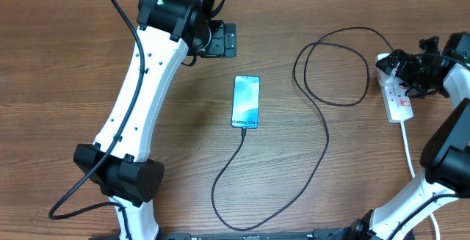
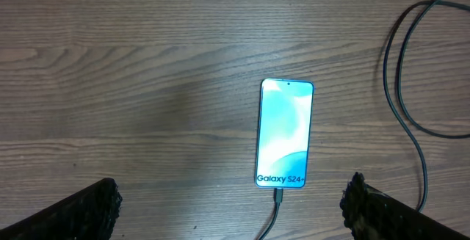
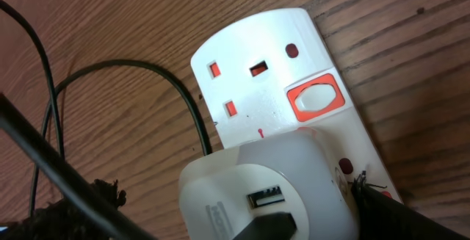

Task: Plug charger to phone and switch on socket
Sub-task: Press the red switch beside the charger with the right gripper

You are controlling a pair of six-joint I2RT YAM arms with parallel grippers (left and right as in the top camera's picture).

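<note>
The phone (image 1: 246,102) lies flat mid-table, blue screen lit. The charger's connector tip (image 2: 278,194) sits in the phone's (image 2: 285,133) near end. The black charger cable (image 1: 323,144) loops right to the white socket strip (image 1: 397,97). My left gripper (image 1: 224,40) hovers open beyond the phone; its fingers (image 2: 88,211) show at the bottom corners of the left wrist view. My right gripper (image 1: 400,67) is open over the socket (image 3: 257,64), its fingers either side of a white adapter (image 3: 242,188) carrying the black plug (image 3: 268,229). A red-rimmed switch (image 3: 316,100) lies beside the adapter.
The strip's white cord (image 1: 408,148) runs toward the table's front right. The charger cable forms a wide loop (image 1: 334,64) between phone and strip. Both white arm bases stand at the front edge.
</note>
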